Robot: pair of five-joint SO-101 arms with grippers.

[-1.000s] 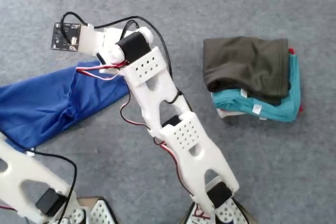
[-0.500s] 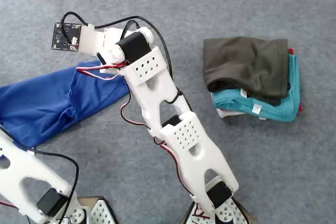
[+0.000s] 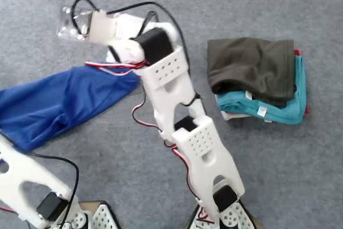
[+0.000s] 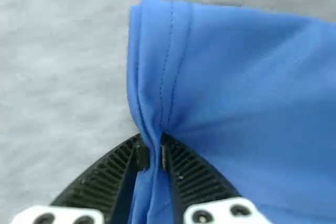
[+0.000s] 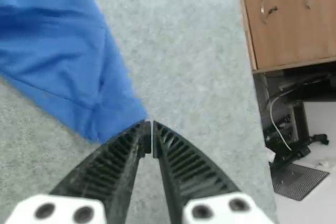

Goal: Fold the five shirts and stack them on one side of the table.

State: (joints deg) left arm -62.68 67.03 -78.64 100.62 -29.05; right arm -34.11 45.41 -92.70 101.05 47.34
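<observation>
Left pincer clamped, right pincer closed

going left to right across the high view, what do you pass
blue shirt -> right arm -> stack of folded shirts

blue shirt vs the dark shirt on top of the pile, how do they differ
The blue shirt lies stretched out long and only partly folded; the dark shirt is folded into a compact block. The blue shirt lies straight on the table; the dark shirt sits on top of a teal shirt. The left claw pinches the blue shirt's edge; nothing grips the dark shirt. Both are plain, single-colour cloth.
</observation>
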